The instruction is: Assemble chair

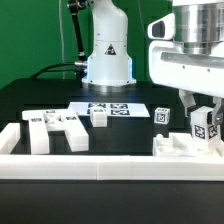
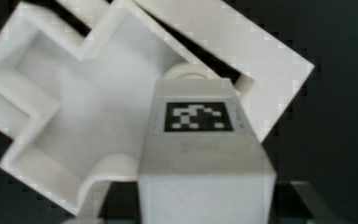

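claw (image 1: pixel 203 116) gripping tagged block (image 1: pixel 205 129) — tag outward, over white slab (image 1: pixel 178 147)

We see the arm's base (image 1: pixel 108 55) upright at the back, the wrist (image 1: pixel 190 55) at the exterior view's right, the gripper (image 1: pixel 203 115) pointing straight down, its dark fingers (image 1: pixel 190 103) clamped on either side of a tagged part (image 1: pixel 205 128).

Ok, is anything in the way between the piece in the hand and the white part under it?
Nothing visible. The hand holds the tagged piece over the white part, and the wrist view shows no other thing between them.
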{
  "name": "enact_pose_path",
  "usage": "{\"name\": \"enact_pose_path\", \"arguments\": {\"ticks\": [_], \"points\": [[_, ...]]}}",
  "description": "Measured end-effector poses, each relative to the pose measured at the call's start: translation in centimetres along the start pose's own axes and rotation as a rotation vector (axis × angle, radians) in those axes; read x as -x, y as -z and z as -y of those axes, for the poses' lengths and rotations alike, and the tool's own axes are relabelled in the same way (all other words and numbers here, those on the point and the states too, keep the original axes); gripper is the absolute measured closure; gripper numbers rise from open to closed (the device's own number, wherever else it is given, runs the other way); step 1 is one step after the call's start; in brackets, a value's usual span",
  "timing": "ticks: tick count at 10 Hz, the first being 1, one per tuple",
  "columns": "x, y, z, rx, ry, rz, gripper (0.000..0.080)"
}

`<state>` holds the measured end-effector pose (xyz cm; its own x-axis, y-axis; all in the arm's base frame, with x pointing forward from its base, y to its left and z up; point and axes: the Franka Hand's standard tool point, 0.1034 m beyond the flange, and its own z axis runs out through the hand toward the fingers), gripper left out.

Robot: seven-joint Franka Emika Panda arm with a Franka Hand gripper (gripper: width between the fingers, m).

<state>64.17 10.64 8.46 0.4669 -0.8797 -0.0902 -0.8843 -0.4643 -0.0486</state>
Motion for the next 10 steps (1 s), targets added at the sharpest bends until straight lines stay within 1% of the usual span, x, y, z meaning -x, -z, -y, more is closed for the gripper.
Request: {"name": "enact_pose_path", "arguments": {"ticks": [5,8,10], "points": [[0.9,-0.1,0.3,0.002,-0.44,-0.005,0.0509],[1.2,-0.2,0.5,-0.002,-0.595,0.008,0.0509],[1.4,-0.2,0.6,-0.006,-0.65,0.014,0.0509]]}}
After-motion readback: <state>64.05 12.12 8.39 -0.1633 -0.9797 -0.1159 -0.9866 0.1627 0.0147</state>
